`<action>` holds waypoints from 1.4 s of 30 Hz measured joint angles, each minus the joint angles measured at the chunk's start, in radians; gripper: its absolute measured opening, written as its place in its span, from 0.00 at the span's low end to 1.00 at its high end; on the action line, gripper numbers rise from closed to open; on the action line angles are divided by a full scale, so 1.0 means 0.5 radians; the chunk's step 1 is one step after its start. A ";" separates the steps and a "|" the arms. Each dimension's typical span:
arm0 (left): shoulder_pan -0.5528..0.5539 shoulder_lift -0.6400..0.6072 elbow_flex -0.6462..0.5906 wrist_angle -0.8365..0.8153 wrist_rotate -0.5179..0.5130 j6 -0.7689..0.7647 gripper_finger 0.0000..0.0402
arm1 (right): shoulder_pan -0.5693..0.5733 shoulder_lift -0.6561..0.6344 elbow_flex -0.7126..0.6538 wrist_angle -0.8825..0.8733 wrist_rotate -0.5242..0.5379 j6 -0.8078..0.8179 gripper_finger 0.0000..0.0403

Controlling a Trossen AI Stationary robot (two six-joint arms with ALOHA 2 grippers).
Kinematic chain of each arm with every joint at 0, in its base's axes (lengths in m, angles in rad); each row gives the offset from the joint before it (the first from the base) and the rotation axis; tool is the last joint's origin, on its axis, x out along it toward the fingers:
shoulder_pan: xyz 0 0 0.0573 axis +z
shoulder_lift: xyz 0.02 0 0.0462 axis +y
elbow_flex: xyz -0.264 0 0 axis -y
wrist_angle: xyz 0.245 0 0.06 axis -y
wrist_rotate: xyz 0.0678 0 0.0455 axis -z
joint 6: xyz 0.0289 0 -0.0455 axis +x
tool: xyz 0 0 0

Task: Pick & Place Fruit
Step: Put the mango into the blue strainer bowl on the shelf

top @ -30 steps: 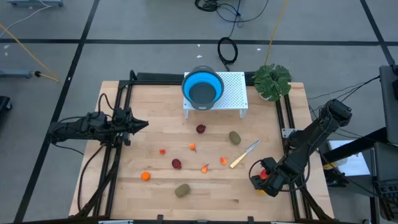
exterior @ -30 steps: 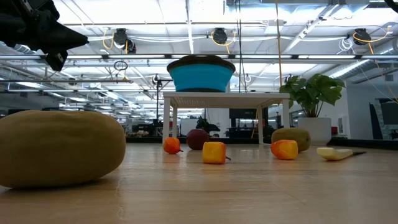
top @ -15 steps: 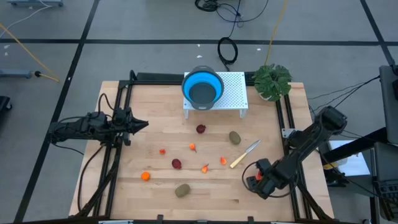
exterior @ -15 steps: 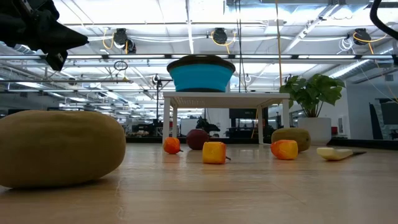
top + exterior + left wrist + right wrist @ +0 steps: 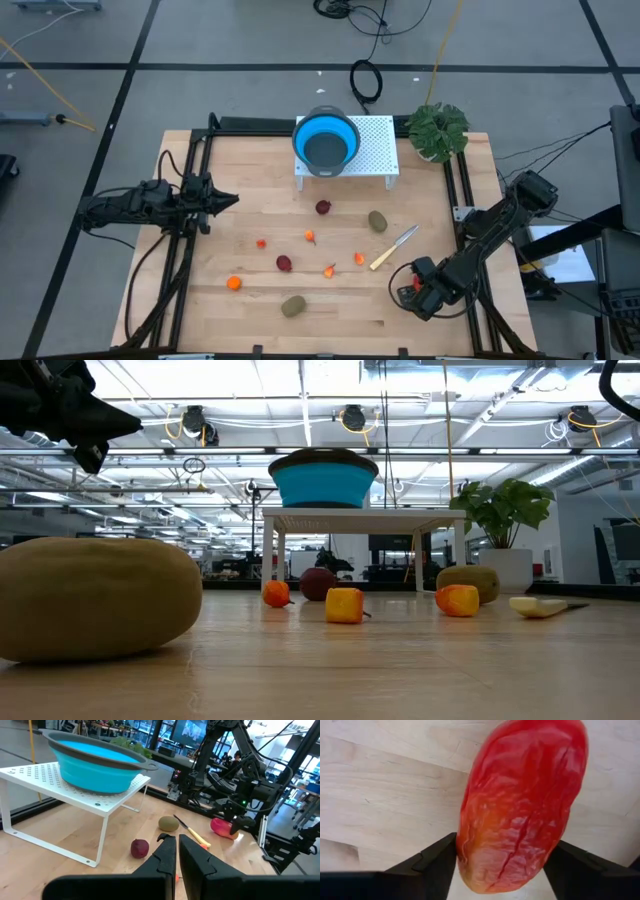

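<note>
Long red-orange fruit [image 5: 520,802] pinched between right fingers [image 5: 437,857]; left fingers [image 5: 167,857] pressed together; no legible writing

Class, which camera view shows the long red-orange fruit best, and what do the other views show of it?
The right wrist view: the long red-orange fruit fills it, between the right gripper fingers. The high view shows only a red speck under that gripper; the left wrist view shows it small, far off; the low view misses it.

My right claw [image 5: 412,291] is down low at the near right corner of the worktop, arm bent back toward its base, fingers on either side of something. Left claw [image 5: 228,200] is pinched shut, parked out left.
</note>
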 joint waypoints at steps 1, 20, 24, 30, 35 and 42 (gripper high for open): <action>0.000 0.000 0.000 0.000 0.000 0.000 0.05 | 0.001 0.000 0.000 0.000 0.001 0.000 0.60; -0.001 0.000 0.000 0.001 0.000 -0.004 0.05 | -0.037 -0.275 0.001 0.627 0.862 -0.402 0.51; 0.000 0.000 0.000 0.001 0.002 -0.003 0.05 | -0.106 -0.371 0.002 0.841 1.164 -0.664 0.51; -0.001 0.000 0.000 0.001 0.003 -0.003 0.05 | -0.274 -0.435 0.002 1.199 1.517 -1.222 0.52; -0.001 0.000 0.000 0.010 0.002 0.007 0.05 | -0.452 -0.435 0.002 1.449 1.570 -1.665 0.52; 0.000 0.001 0.000 0.209 0.006 0.046 0.05 | -0.681 -0.435 0.002 1.637 1.572 -2.178 0.52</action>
